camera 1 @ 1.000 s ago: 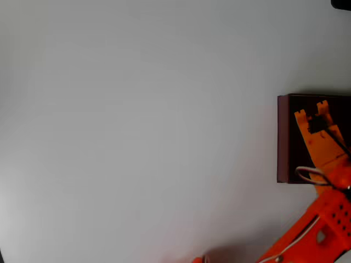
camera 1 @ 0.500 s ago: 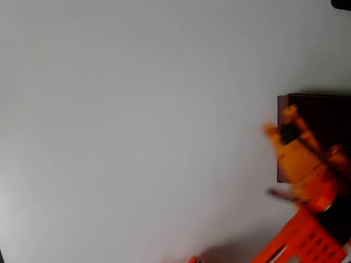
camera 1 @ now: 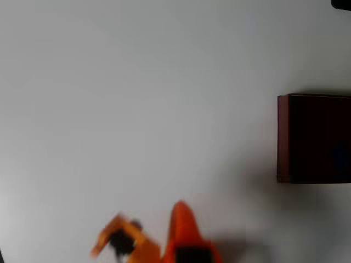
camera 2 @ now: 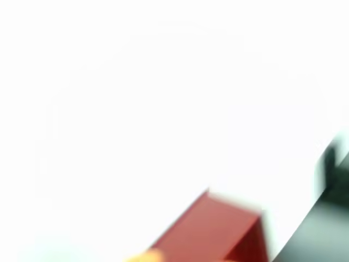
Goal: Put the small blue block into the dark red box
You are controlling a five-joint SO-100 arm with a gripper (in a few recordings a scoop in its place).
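While the orange end effector (camera 1: 112,241) sits blurred near the table's (camera 1: 137,109) bottom edge, its state beyond telling, a faint blue block (camera 1: 335,156) seemingly lies inside the dark red box (camera 1: 283,137), so only retreat remains.

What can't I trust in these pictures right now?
- Small blue block: not discernible; the dark red box interior is near black, overhead view.
- Gripper: motion-blurred, open or shut unclear.
- Box's right side: cut off by the frame edge.
- Wrist view: overexposed, box blurred.
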